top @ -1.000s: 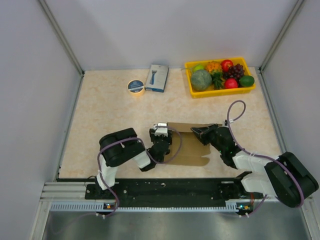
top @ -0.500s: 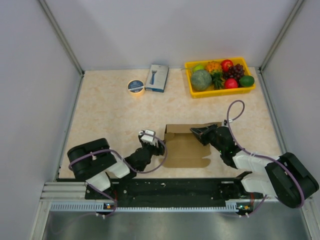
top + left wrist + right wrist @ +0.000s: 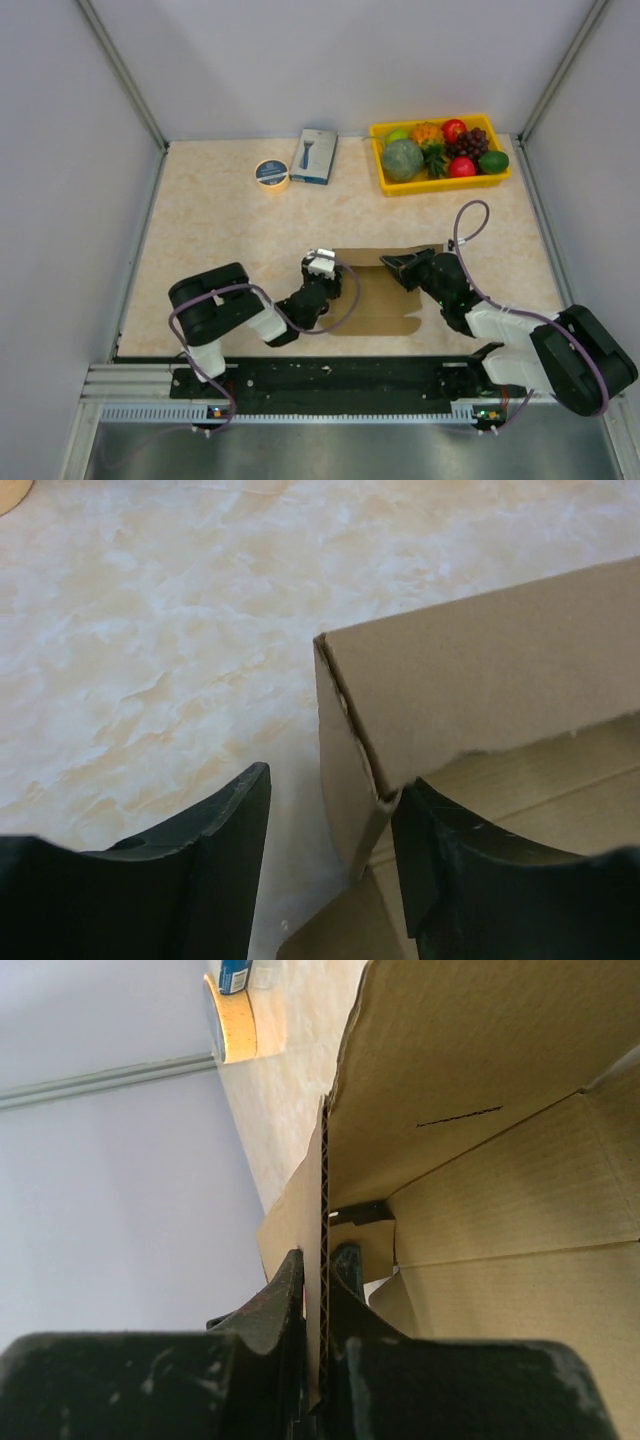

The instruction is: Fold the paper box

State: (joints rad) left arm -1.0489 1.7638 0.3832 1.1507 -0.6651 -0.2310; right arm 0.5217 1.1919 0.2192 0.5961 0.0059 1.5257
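Note:
The brown paper box (image 3: 375,292) lies partly raised at the table's near middle. My left gripper (image 3: 331,272) is at its left edge. In the left wrist view the jaws (image 3: 330,825) are open and straddle the box's upright left wall (image 3: 345,780). The right finger (image 3: 440,870) touches the wall's inner side and the left finger (image 3: 215,860) is apart from it. My right gripper (image 3: 391,263) is shut on the box's right flap. In the right wrist view the fingers (image 3: 322,1295) pinch the flap's corrugated edge (image 3: 323,1190), with the box interior (image 3: 500,1210) beyond.
A yellow tray (image 3: 440,186) of fruit stands at the back right. A blue-and-white printed box (image 3: 315,155) and a tape roll (image 3: 271,173) lie at the back middle; the roll also shows in the right wrist view (image 3: 235,1020). Grey walls enclose the table.
The left arm swung away to the left half a second ago and has come back to the box's left wall. The right gripper has kept its hold without moving.

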